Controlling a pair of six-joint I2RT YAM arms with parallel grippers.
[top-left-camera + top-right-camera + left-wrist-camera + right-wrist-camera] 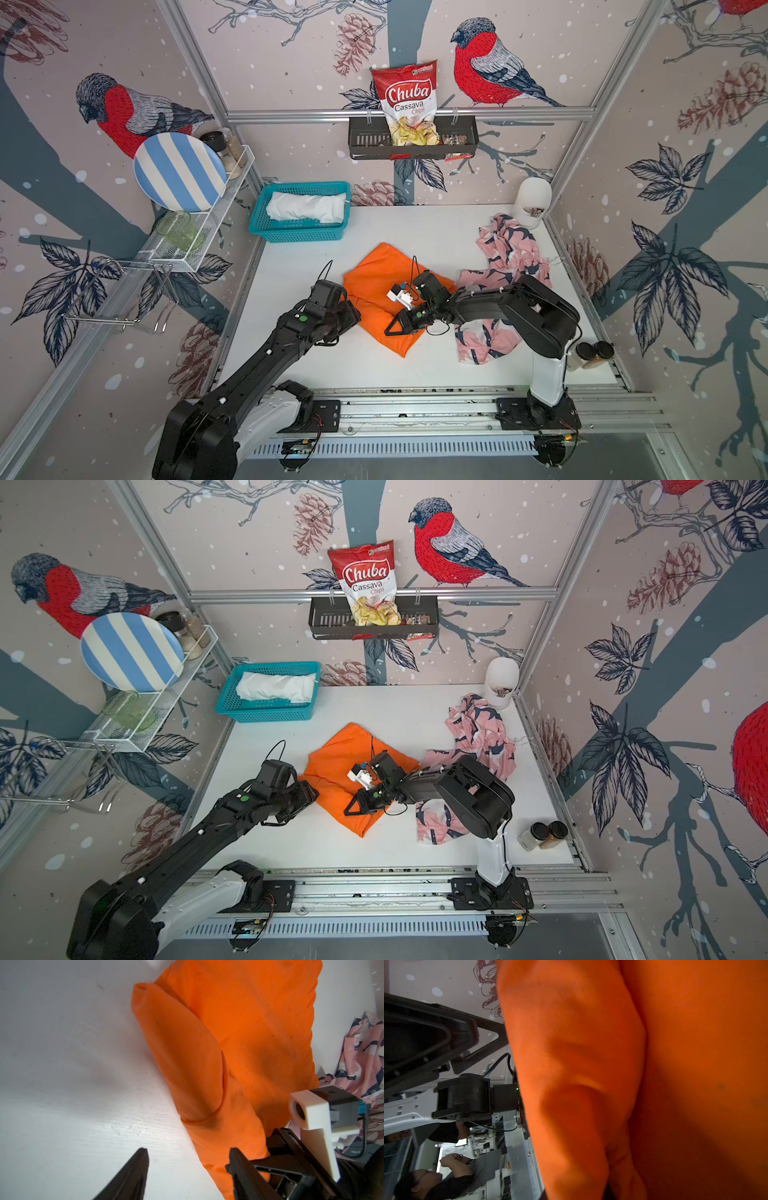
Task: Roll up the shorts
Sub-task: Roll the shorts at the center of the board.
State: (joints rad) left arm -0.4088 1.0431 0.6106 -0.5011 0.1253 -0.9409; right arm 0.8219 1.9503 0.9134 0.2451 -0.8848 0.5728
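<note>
1. The right gripper is clenched on a bunched fold of the orange shorts, near their front edge. The cloth rises close in front of its wrist camera.
2. The left gripper is released and grasps nothing. Its jaws stand apart over the bare table, just beside the orange shorts' left edge.
3. The orange shorts lie mid-table, with that left edge turned over in a loose, tube-like flap.
4. The pink shorts lie crumpled to the right, partly under the right arm.
5. The white shorts lie bundled in the teal basket at the back left.
</note>
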